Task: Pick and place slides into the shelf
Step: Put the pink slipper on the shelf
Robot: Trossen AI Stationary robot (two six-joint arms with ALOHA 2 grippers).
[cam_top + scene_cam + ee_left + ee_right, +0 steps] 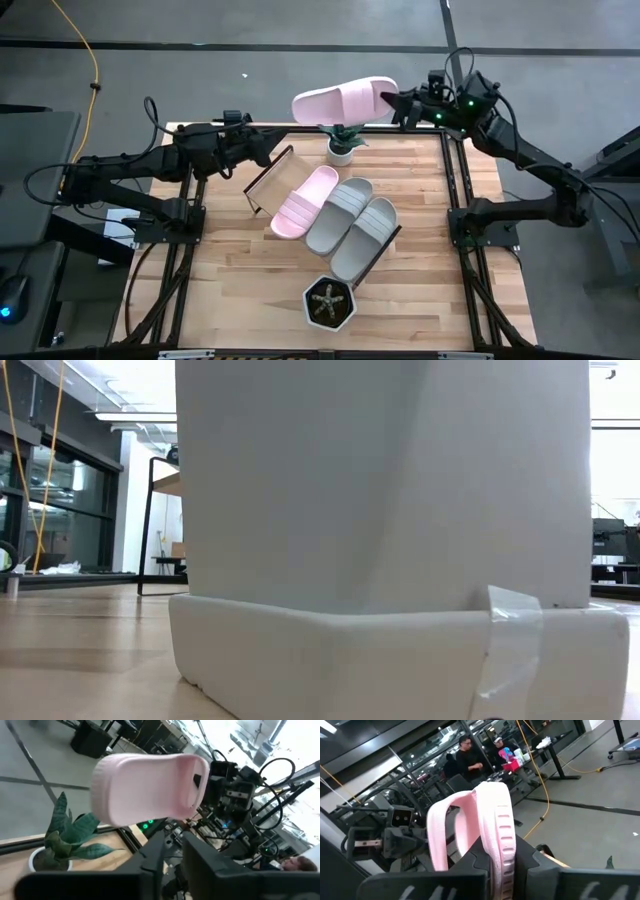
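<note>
My right gripper (pixel 398 101) (pixel 501 866) is shut on one pale pink slide (pixel 343 102) (pixel 145 787), held in the air over the table's far edge, above a small potted plant (pixel 341 146). The shelf (pixel 268 182) lies slantwise mid-table. Resting sole-down on its board are the other pink slide (pixel 305 200) and two grey-beige slides (pixel 338 213) (pixel 366 236). My left gripper (pixel 266 150) (pixel 173 851) hovers at the shelf's far-left end frame, fingers close together. I cannot tell whether it touches the frame. My right gripper pinches the pink slide's sole at its toe end between its two fingers, coming level from the table's right side. The slide is lifted clear and turned on its edge. Its sole (pixel 135 785) reaches out toward the table's left. My left gripper: I cannot tell whether it touches the shelf.
A white six-sided pot with a spiky plant (pixel 330 304) stands near the table's near edge and fills the low view (pixel 380 560). Black frame rails run along the table's sides (pixel 462 200). Bare wood lies left of the shelf (pixel 220 260). People stand far off in the room (pixel 469 754).
</note>
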